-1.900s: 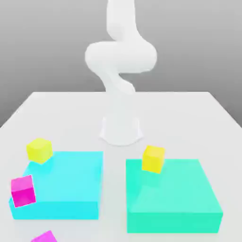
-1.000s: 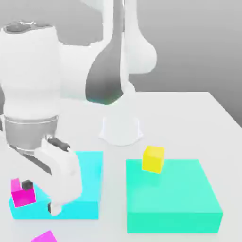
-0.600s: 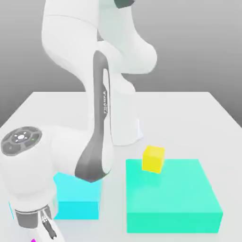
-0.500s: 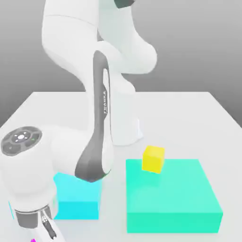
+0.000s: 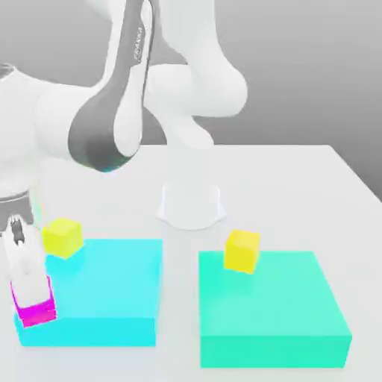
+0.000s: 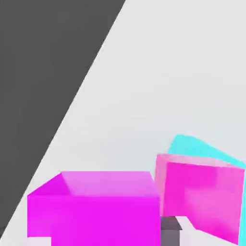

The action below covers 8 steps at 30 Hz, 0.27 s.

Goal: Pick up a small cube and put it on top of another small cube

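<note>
While the arm's lettering at upper left is too blurred to read, the gripper (image 5: 31, 295) at lower left is clamped on one pink cube (image 5: 36, 312), right over the cyan block's (image 5: 104, 287) front left corner. Two yellow cubes (image 5: 62, 237) (image 5: 242, 250) show, one by each block; the green block (image 5: 276, 310) sits lower right. A second pink cube (image 6: 202, 199) appears in the hand view.

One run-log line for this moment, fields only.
gripper: shut on pink cube | location: above cyan block corner | second pink cube: nearby | stack: not done
</note>
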Available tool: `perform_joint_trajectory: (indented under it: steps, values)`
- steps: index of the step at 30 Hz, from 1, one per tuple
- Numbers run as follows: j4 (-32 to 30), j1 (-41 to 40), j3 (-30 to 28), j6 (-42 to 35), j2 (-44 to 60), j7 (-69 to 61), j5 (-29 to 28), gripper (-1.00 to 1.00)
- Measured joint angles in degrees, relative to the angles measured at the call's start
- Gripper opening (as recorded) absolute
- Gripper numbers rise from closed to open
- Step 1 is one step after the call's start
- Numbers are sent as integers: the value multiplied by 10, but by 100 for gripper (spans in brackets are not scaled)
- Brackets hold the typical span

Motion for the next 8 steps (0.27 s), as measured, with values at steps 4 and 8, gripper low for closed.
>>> perform_joint_trajectory:
  steps: [4, 8]
  values:
    - [-25, -12, 4, 53, 28, -4, 10, -100]
    - [-29, -12, 6, 71, 43, -7, 14, 100]
